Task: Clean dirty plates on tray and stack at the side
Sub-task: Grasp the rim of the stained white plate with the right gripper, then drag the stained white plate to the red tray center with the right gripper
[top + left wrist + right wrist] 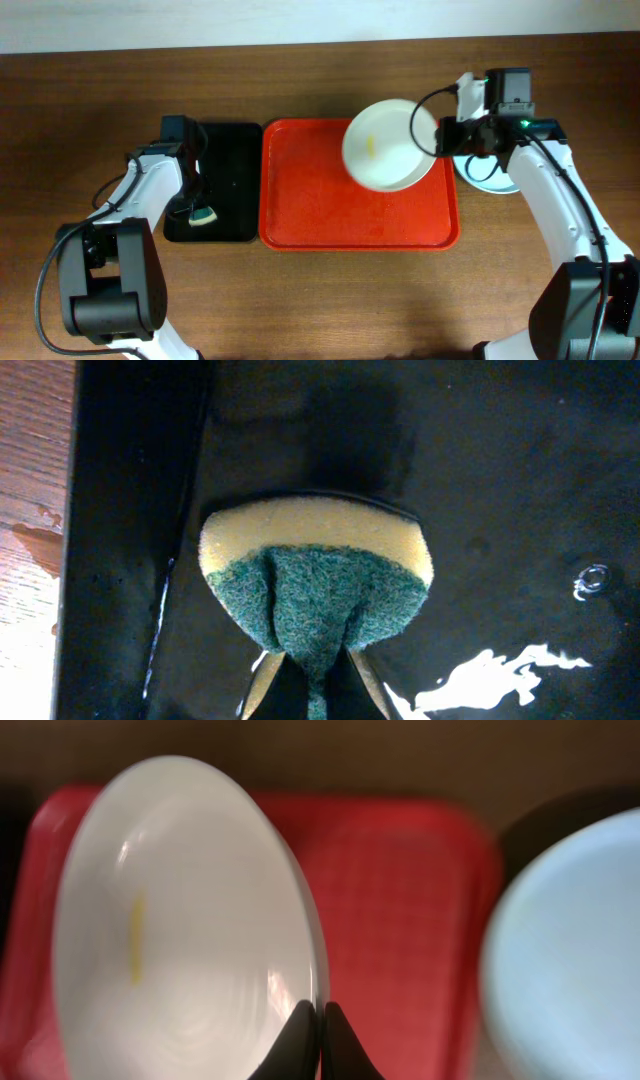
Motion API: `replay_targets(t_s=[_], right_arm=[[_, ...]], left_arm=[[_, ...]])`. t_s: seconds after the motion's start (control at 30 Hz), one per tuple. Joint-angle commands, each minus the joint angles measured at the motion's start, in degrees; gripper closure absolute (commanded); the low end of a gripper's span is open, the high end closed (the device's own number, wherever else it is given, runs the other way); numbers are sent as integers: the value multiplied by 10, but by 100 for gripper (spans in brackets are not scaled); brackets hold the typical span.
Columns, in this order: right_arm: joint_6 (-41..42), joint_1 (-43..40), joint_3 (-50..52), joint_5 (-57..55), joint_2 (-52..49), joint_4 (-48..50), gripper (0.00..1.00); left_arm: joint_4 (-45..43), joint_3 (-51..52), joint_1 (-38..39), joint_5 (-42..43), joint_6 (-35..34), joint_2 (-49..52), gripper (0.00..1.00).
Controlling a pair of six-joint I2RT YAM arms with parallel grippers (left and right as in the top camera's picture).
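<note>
My right gripper is shut on the rim of the white plate and holds it tilted above the right part of the red-orange tray. The plate has a yellow smear inside; my right gripper pinches its right edge in the right wrist view. A light blue plate lies on the table right of the tray and shows blurred in the right wrist view. My left gripper is shut on a yellow and green sponge over the black tray. The mint green plate is not in view.
The black tray is wet, with drops and a shiny puddle. The wooden table lies all round. The black tray stands just left of the red-orange one.
</note>
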State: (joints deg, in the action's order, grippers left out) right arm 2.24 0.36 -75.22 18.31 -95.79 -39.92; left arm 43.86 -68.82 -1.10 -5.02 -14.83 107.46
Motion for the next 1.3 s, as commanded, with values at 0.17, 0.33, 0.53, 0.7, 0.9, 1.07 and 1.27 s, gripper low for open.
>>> replay_targets(t_s=[0.17, 0.33, 0.53, 0.7, 0.9, 1.07, 1.27], right_arm=[[83, 104, -9, 28, -13, -58, 96], [132, 142, -7, -26, -47, -57, 96], [162, 152, -7, -31, -106, -45, 96], [163, 154, -7, -27, -154, -31, 96], [163, 153, -11, -29, -157, -27, 60], [163, 153, -12, -64, -158, -38, 54], [150, 153, -13, 10, -158, -41, 54]], left_arm=[[-1, 5, -1, -8, -8, -16, 99], [-1, 5, -1, -8, -8, -16, 99], [-1, 5, -1, -8, -8, -16, 99], [-1, 5, -1, -8, -8, -16, 99], [-1, 5, -1, -8, -8, -16, 99], [0, 5, -1, -8, -8, -16, 99], [1, 5, -1, -8, -8, -16, 99]])
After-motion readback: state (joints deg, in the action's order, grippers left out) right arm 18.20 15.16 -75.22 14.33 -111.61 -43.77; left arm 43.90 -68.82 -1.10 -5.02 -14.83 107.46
